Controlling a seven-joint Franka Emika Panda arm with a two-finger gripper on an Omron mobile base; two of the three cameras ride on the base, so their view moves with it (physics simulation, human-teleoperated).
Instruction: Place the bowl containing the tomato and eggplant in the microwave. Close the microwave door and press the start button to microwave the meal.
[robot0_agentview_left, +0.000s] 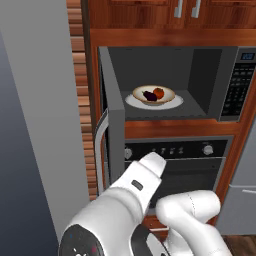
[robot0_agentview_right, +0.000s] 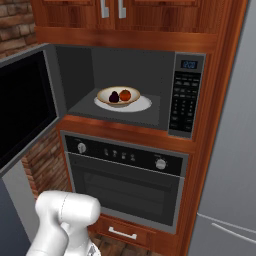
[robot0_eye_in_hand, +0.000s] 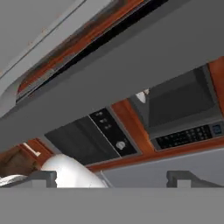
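Inside the microwave (robot0_agentview_right: 75, 70), whose microwave door (robot0_agentview_right: 25, 105) hangs wide open, the bowl (robot0_agentview_right: 118, 96) rests on a white turntable (robot0_agentview_right: 142, 105), holding the eggplant (robot0_agentview_right: 114, 97) beside the tomato (robot0_agentview_right: 125, 95). Below, the gripper (robot0_eye_in_hand: 112, 178) stands with fingers apart, empty.

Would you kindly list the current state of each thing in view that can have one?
microwave door: swung open
microwave: cavity open, display lit
bowl: inside microwave, on the white turntable
tomato: in bowl
eggplant: in bowl
oven: door shut
gripper: fingers open, holding nothing
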